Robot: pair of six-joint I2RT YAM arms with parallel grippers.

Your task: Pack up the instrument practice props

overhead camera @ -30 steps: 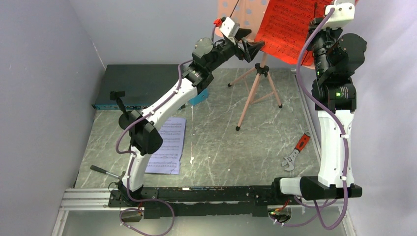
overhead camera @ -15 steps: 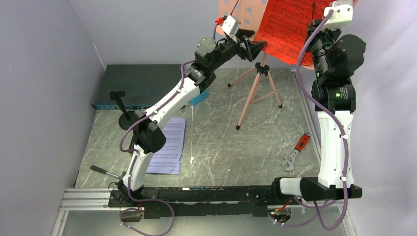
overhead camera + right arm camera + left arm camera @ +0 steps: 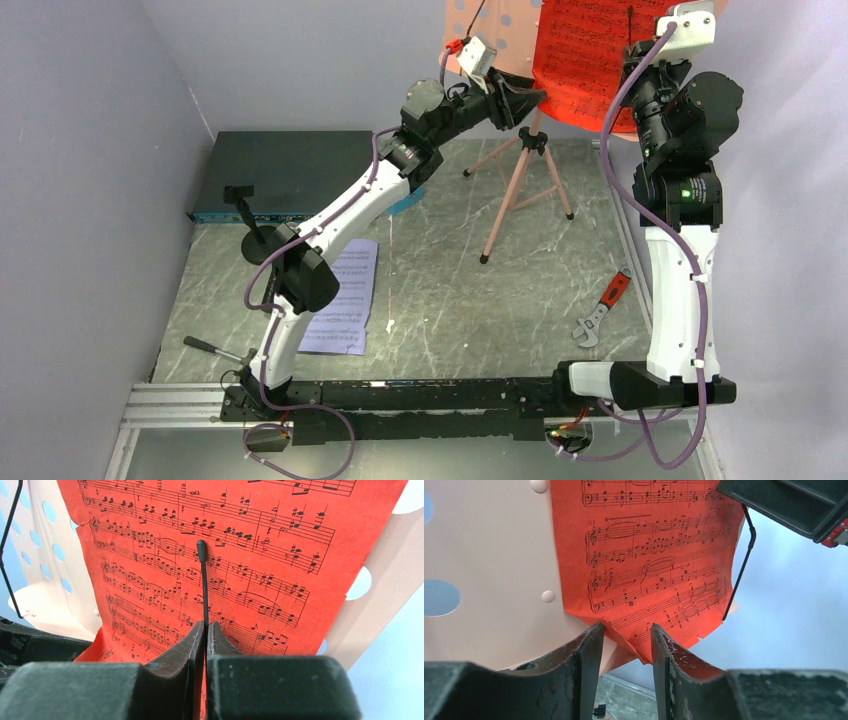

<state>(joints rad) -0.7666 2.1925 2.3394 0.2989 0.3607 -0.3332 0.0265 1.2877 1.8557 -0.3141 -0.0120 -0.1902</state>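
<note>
The left arm (image 3: 340, 215) and right arm (image 3: 675, 290) share one black rail (image 3: 450, 395). Above that rail each wears white plastic shells on its long links and chunky black motor housings at the joints. Purple cables (image 3: 607, 135) loop beneath the rail and climb both arms, held by white clips. A green light (image 3: 687, 188) glows well above the rail's right end. White camera boxes (image 3: 690, 25) cap the wrists, the left with a red plug (image 3: 453, 45). The left end effector (image 3: 626, 635) and right end effector (image 3: 205, 630) have thick, scuffed black fingers (image 3: 584, 655).
</note>
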